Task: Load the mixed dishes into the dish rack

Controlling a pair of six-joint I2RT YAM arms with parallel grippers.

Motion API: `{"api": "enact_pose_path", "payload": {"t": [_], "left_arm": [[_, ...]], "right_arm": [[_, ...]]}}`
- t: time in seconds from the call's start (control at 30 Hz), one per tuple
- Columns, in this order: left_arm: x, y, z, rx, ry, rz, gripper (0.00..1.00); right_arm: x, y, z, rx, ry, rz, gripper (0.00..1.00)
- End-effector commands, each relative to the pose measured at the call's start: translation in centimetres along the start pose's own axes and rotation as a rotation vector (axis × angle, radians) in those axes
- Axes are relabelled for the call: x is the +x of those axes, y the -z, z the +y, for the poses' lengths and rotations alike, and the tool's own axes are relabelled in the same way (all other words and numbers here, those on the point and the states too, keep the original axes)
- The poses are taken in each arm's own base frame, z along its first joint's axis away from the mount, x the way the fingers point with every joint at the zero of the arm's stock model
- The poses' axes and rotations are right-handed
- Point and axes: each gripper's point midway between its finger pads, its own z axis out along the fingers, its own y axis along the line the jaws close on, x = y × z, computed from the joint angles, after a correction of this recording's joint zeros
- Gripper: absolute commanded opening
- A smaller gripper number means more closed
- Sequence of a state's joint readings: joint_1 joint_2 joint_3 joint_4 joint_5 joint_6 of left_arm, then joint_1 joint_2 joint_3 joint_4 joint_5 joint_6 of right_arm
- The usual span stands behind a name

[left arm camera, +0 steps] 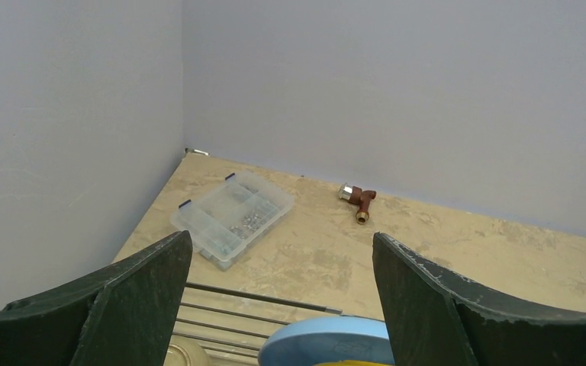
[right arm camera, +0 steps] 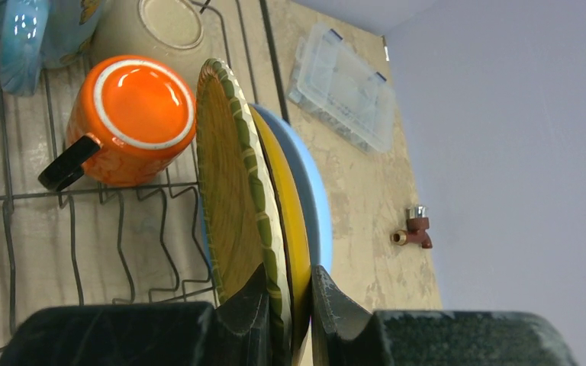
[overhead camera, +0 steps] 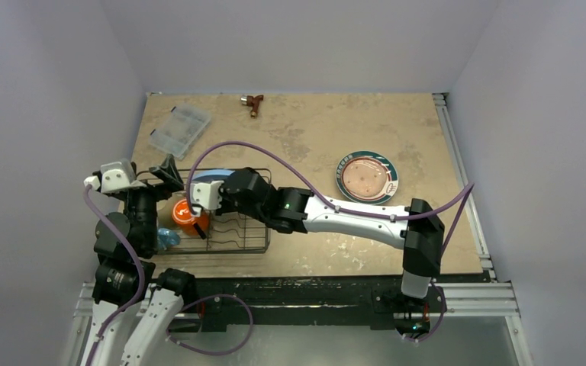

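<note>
Our right gripper point(right arm camera: 288, 288) clamps the yellow plate point(right arm camera: 233, 198) by its rim, upright in the rack point(right arm camera: 5, 244) beside the blue plate point(right arm camera: 317, 213); our left gripper point(left arm camera: 278, 244) hangs open, empty.

black wire rack point(overhead camera: 233, 236) sits near the tabletop's point(overhead camera: 313, 137) near left corner. inside, yellow woven plate point(right arm camera: 236, 191) and light blue plate point(right arm camera: 319, 206) stand on edge together; orange mug point(right arm camera: 133, 114) and bowl point(right arm camera: 169, 23) lie bottom-up, blue mug point(right arm camera: 23, 38) beside them. green-rimmed plate point(overhead camera: 366, 177) lies flat toward the right edge.
</note>
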State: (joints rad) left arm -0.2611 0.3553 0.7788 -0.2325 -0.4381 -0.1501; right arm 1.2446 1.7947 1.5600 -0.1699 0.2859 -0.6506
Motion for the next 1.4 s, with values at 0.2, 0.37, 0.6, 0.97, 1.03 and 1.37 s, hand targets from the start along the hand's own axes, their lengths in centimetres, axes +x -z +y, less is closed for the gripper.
{"api": "enact_pose_path", "payload": {"t": [0.2,0.37,0.6,0.97,1.03,1.37], "left_arm": [[-0.9,-0.3,-0.3,0.012,0.031,-0.026,0.87],[-0.9,-0.3,-0.4,0.014,0.033,-0.024,0.87],[-0.9,-0.4,-0.6,0.021,0.036,-0.022,0.87],[-0.7,-0.6,-0.6,0.023,0.039,-0.013,0.86],[-0.7,-0.5,-0.6,0.024,0.039,-0.014,0.86],[-0.6,-0.5,-0.7,0.025,0.039,-0.011,0.86]], "right_arm": [[-5.2,1.8,-5.0,0.126,-0.014,-0.153,0.00],[-4.4,0.9,-4.3,0.110,-0.015,-0.144,0.00],[-2.6,-0.6,-3.9,0.081,-0.029,-0.121,0.00],[-1.1,-1.8,-2.7,0.057,-0.031,-0.088,0.04],[-1.0,-2.0,-2.5,0.054,-0.032,-0.085,0.08],[-0.4,-2.2,-1.4,0.012,-0.024,-0.081,0.10]]}}
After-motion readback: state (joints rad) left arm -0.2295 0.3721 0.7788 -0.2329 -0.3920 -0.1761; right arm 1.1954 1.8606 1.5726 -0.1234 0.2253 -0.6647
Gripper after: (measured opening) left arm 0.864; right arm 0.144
